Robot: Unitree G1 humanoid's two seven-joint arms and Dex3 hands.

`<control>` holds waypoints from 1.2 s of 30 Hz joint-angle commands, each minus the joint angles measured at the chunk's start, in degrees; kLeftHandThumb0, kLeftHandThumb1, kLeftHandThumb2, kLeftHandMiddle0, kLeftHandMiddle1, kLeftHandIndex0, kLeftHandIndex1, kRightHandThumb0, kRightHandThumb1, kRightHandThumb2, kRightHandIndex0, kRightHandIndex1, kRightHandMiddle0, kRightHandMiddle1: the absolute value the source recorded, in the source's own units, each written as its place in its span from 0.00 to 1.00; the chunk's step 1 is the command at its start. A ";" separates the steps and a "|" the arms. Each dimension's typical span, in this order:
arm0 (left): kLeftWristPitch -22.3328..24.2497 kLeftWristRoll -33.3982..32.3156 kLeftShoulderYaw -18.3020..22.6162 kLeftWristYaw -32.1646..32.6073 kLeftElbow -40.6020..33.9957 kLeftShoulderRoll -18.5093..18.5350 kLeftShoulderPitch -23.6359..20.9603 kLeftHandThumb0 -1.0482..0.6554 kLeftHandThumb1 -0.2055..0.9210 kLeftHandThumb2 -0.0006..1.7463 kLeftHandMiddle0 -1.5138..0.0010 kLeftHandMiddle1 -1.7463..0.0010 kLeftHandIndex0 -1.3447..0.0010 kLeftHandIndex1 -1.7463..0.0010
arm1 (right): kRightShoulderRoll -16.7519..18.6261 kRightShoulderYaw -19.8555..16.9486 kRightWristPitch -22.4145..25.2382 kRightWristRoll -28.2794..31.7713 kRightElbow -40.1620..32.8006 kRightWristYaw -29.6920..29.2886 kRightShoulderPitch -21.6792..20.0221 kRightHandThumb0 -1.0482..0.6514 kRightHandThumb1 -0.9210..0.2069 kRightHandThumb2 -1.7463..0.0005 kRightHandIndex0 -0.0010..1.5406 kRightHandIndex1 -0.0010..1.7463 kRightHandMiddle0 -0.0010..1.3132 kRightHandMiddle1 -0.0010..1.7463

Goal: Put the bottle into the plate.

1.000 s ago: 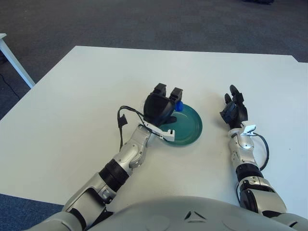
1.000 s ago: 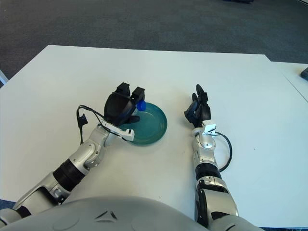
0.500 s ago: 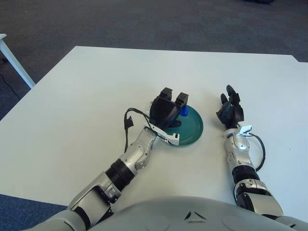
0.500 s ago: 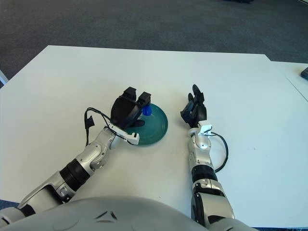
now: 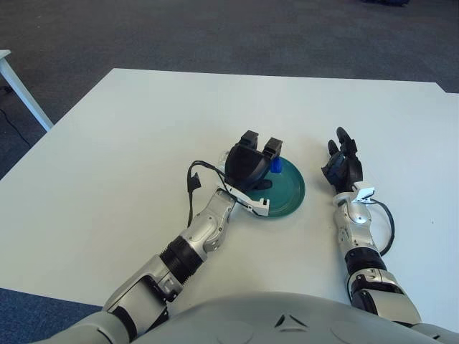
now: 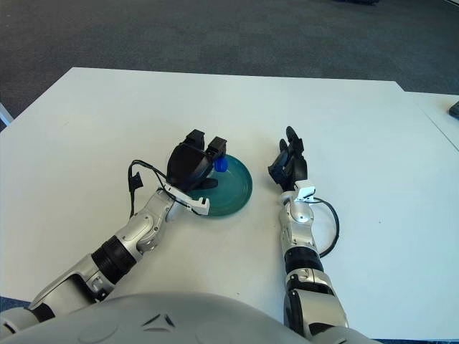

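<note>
A round dark green plate (image 5: 286,198) lies on the white table just right of centre. My left hand (image 5: 252,161) is over the plate's left part, its fingers curled around a clear bottle whose blue cap (image 5: 275,166) sticks out to the right above the plate. The bottle's body is mostly hidden by the hand. I cannot tell whether the bottle touches the plate. My right hand (image 5: 342,163) is to the right of the plate, fingers extended and holding nothing.
The white table (image 5: 143,129) stretches wide around the plate. A black cable (image 5: 192,188) loops off my left wrist. The leg of another white table (image 5: 21,89) shows at the far left. Dark carpet lies beyond the table's far edge.
My left hand has moved right and a little back toward me with the bottle, further over the plate. My right hand has shifted slightly left. Between half a second ago and now, little moved.
</note>
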 commanded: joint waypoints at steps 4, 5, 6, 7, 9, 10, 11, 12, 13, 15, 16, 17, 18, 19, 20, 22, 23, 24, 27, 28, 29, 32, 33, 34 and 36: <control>-1.23 -1.02 -0.38 -4.73 -2.52 1.51 0.22 0.61 0.40 0.80 0.56 0.00 0.66 0.03 | 2.96 0.08 3.56 0.92 5.47 0.70 4.79 0.05 0.00 0.39 0.08 0.00 0.00 0.16; -1.27 -1.04 -0.40 -5.20 -2.70 1.56 0.27 0.61 0.43 0.78 0.60 0.00 0.65 0.02 | 3.02 0.08 3.68 0.82 5.38 0.52 4.81 0.05 0.00 0.39 0.08 0.00 0.00 0.16; -1.29 -0.96 -0.44 -5.47 -2.77 1.57 0.28 0.61 0.44 0.77 0.62 0.00 0.65 0.01 | 2.99 0.12 3.97 0.66 5.07 0.28 4.97 0.05 0.00 0.39 0.08 0.00 0.00 0.16; -1.32 -0.90 -0.45 -5.71 -2.87 1.60 0.30 0.61 0.46 0.76 0.65 0.00 0.65 0.01 | 2.95 0.14 4.09 0.57 4.92 0.18 5.07 0.06 0.00 0.39 0.08 0.00 0.00 0.16; -1.36 -0.80 -0.45 -6.01 -3.01 1.62 0.32 0.61 0.48 0.75 0.67 0.00 0.65 0.00 | 2.89 0.17 4.27 0.46 4.71 0.04 5.20 0.06 0.00 0.39 0.08 0.00 0.00 0.16; -1.37 -0.78 -0.44 -6.13 -3.07 1.63 0.34 0.61 0.48 0.74 0.67 0.00 0.65 0.00 | 2.88 0.18 4.31 0.43 4.66 -0.01 5.22 0.06 0.00 0.39 0.08 0.00 0.00 0.16; -1.45 -0.53 -0.56 -6.18 -2.97 1.74 0.21 0.61 0.49 0.73 0.68 0.00 0.66 0.00 | 2.89 0.18 4.27 0.40 4.61 -0.08 5.27 0.06 0.00 0.39 0.08 0.00 0.00 0.16; -1.50 -0.35 -0.65 -6.21 -2.90 1.82 0.10 0.61 0.51 0.72 0.69 0.00 0.66 0.00 | 2.90 0.18 4.24 0.38 4.58 -0.12 5.31 0.06 0.00 0.39 0.08 0.00 0.00 0.16; -1.56 0.09 -0.93 -6.29 -2.66 1.90 -0.18 0.61 0.51 0.72 0.69 0.00 0.67 0.00 | 2.88 0.17 4.16 0.36 4.50 -0.15 5.37 0.06 0.00 0.39 0.08 0.00 0.00 0.16; -1.60 0.55 -1.24 -6.40 -2.42 1.97 -0.48 0.61 0.54 0.70 0.71 0.00 0.68 0.00 | 2.85 0.18 4.08 0.33 4.42 -0.19 5.43 0.06 0.00 0.38 0.08 0.00 0.00 0.16; -1.63 1.27 -1.99 -6.26 -1.08 1.62 -1.26 0.61 0.54 0.70 0.71 0.00 0.68 0.00 | 2.89 0.32 3.83 0.10 4.30 -0.34 5.52 0.06 0.00 0.38 0.08 0.00 0.00 0.16; -1.63 1.74 -2.52 -6.14 -0.11 1.35 -1.81 0.61 0.56 0.69 0.72 0.00 0.69 0.00 | 2.91 0.43 3.65 -0.06 4.22 -0.46 5.57 0.06 0.00 0.38 0.08 0.00 0.00 0.16; -1.63 2.07 -2.88 -6.04 0.56 1.17 -2.19 0.61 0.57 0.68 0.72 0.00 0.70 0.00 | 2.93 0.51 3.54 -0.18 4.16 -0.55 5.61 0.06 0.00 0.38 0.08 0.00 0.00 0.16; -1.62 2.25 -3.07 -5.96 0.94 1.06 -2.39 0.61 0.57 0.67 0.73 0.00 0.70 0.00 | 2.94 0.55 3.49 -0.25 4.12 -0.60 5.64 0.06 0.00 0.38 0.08 0.00 0.00 0.16; -1.88 2.42 -3.65 -6.96 1.42 0.96 -2.85 0.61 0.58 0.67 0.73 0.00 0.70 0.00 | 2.89 0.76 3.29 -0.63 3.98 -0.75 5.73 0.06 0.00 0.38 0.08 0.00 0.00 0.16; -1.92 2.83 -5.25 -10.36 1.71 0.54 -3.09 0.61 0.60 0.65 0.74 0.00 0.71 0.01 | 2.82 1.33 2.94 -1.40 3.04 -0.90 6.11 0.06 0.00 0.37 0.09 0.00 0.00 0.17; -1.86 2.90 -5.69 -11.27 1.73 0.44 -3.14 0.61 0.61 0.64 0.75 0.00 0.72 0.01 | 2.81 1.48 2.88 -1.59 2.76 -0.95 6.22 0.06 0.00 0.37 0.09 0.01 0.00 0.18; -1.77 3.00 -6.25 -12.56 1.30 0.43 -2.85 0.61 0.62 0.64 0.75 0.00 0.72 0.01 | 2.96 1.73 3.30 -1.43 0.81 -0.77 6.82 0.06 0.00 0.36 0.10 0.01 0.00 0.18; -1.61 3.87 -7.81 -14.75 -0.17 0.71 -2.16 0.47 0.85 0.37 0.43 0.00 0.73 0.06 | 3.02 2.03 2.32 -0.75 -0.79 0.64 7.48 0.06 0.00 0.35 0.10 0.01 0.00 0.19; -1.80 4.34 -8.29 -15.17 -0.75 0.98 -2.14 0.45 0.90 0.31 0.37 0.00 0.73 0.08 | 2.89 2.08 0.97 -0.51 -0.32 1.52 7.46 0.05 0.00 0.35 0.10 0.01 0.00 0.18; -1.92 4.64 -8.60 -15.48 -1.15 1.18 -2.16 0.44 0.92 0.29 0.35 0.00 0.73 0.08 | 2.80 2.12 0.10 -0.35 -0.10 2.11 7.47 0.05 0.00 0.35 0.10 0.01 0.00 0.18; -2.85 5.69 -9.18 -16.74 -4.52 2.49 -2.09 0.42 0.97 0.23 0.29 0.00 0.72 0.10 | 2.45 1.66 -4.34 0.49 3.18 4.96 6.79 0.05 0.00 0.35 0.10 0.00 0.00 0.18; -3.10 5.94 -9.15 -17.27 -5.98 2.94 -1.99 0.41 0.98 0.22 0.30 0.00 0.72 0.10 | 2.22 1.31 -5.83 0.61 5.26 5.84 6.32 0.05 0.00 0.35 0.10 0.00 0.00 0.18; -3.30 6.16 -8.82 -18.00 -7.64 3.37 -2.19 0.41 0.99 0.21 0.30 0.00 0.72 0.11 | 1.68 0.77 -6.92 0.57 8.34 6.49 5.33 0.05 0.00 0.35 0.10 0.00 0.00 0.18; -3.53 6.37 -8.40 -18.82 -9.19 3.73 -2.43 0.41 0.99 0.20 0.32 0.00 0.71 0.11 | 1.14 0.12 -8.00 0.50 11.58 7.12 4.16 0.05 0.00 0.34 0.09 0.00 0.00 0.18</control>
